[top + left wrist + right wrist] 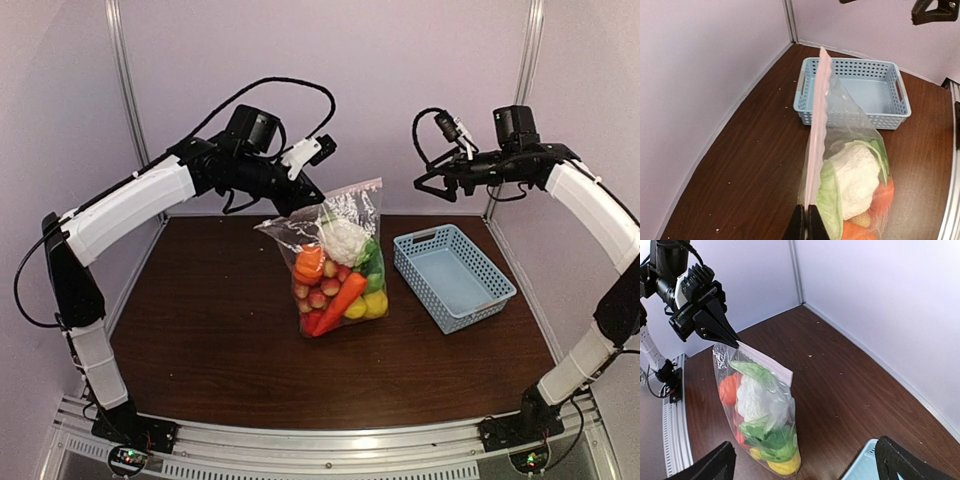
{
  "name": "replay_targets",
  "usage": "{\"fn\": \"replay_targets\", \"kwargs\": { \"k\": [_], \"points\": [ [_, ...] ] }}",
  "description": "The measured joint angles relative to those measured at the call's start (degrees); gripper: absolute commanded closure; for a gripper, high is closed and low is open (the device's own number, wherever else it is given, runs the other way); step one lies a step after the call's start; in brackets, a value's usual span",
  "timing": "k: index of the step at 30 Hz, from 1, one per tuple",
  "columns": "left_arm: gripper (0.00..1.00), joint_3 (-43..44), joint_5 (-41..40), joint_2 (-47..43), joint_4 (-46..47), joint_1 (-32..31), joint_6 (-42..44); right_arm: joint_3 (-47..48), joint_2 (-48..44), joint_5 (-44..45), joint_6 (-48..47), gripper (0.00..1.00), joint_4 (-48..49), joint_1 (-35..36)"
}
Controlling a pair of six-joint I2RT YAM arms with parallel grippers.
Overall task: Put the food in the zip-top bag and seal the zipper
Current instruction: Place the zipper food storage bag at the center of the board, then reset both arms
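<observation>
The clear zip-top bag [335,265] stands upright at the middle of the table. It holds the food [338,285]: a pale cauliflower [855,175], leafy greens [765,437], orange, red and yellow pieces. My left gripper [805,220] is shut on the middle of the pink zipper [816,145], which runs straight away from it; in the top view the left gripper [305,208] is at the middle of the bag's top edge. My right gripper [428,185] hangs open in the air to the right of the bag, apart from it. Its black fingers [715,465] stand wide with nothing between them.
A light-blue mesh basket [478,300] with nothing in it sits right of the bag, its rim [847,62] just beyond the bag's far end. Pale walls close the back and both sides. Small crumbs dot the brown tabletop [840,370].
</observation>
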Motion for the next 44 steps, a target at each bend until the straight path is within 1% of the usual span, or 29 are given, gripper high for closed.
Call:
{"fn": "replay_targets", "kwargs": {
  "k": [3,5,8,9,12,14,15,20,22,24,25,27,30,35,38,41,44],
  "points": [
    [1.00,3.9,0.1,2.6,0.2,2.4,1.0,-2.6,-2.6,2.1,3.1,0.00,4.7,-4.1],
    [1.00,4.1,1.8,2.8,0.4,3.4,1.4,-5.4,-4.9,4.2,4.5,0.00,7.1,-6.0],
    [1.00,3.5,6.1,2.8,0.9,3.7,1.3,-10.5,-8.4,7.8,5.6,0.00,10.2,-6.5],
    [0.99,2.6,8.0,2.7,1.5,3.5,1.3,-12.5,-9.8,9.1,5.8,0.00,11.3,-6.5],
    [0.90,-2.6,12.9,2.4,3.8,2.4,0.6,-17.3,-13.0,12.3,6.2,0.00,13.4,-6.5],
    [0.78,-7.8,16.1,2.3,5.3,1.6,-0.5,-18.7,-13.9,13.8,6.4,0.00,14.3,-6.5],
    [0.70,-10.4,17.4,2.3,5.8,1.2,-1.2,-19.1,-14.0,14.6,6.7,0.00,14.9,-6.6],
    [0.36,-20.9,19.9,1.7,6.8,-2.3,-4.1,-21.3,-14.4,17.9,8.2,0.00,16.5,-6.6],
    [0.22,-22.6,20.1,0.5,6.9,-3.6,-5.0,-21.6,-14.4,19.1,9.0,0.00,16.8,-6.7],
    [0.05,-23.1,19.7,-1.6,6.9,-4.6,-5.5,-22.1,-14.8,20.5,9.9,0.00,17.4,-6.8],
    [0.03,-23.1,19.0,-3.2,7.1,-4.9,-5.6,-22.6,-15.3,21.3,10.5,0.01,17.7,-6.9],
    [0.02,-23.1,16.3,-6.8,7.7,-4.9,-6.4,-23.4,-16.4,22.9,11.8,0.00,18.3,-6.9],
    [0.02,-23.0,8.6,-12.4,9.0,-4.1,-7.0,-25.1,-18.9,25.9,14.0,0.00,19.3,-7.0],
    [0.02,-24.5,-9.7,-19.6,13.1,-0.6,-7.6,-27.5,-23.1,33.0,16.1,0.01,19.7,-7.1],
    [0.02,-28.1,-21.1,-23.5,16.5,1.5,-7.8,-27.9,-25.4,38.7,16.6,0.00,19.7,-7.2],
    [0.02,-32.5,-30.7,-27.5,20.5,2.3,-7.8,-28.0,-27.6,43.1,16.7,0.00,19.9,-7.2],
    [0.02,-38.4,-38.1,-31.2,25.9,2.8,-8.2,-29.9,-30.0,45.7,16.7,0.00,22.1,-7.3]
  ]
}}
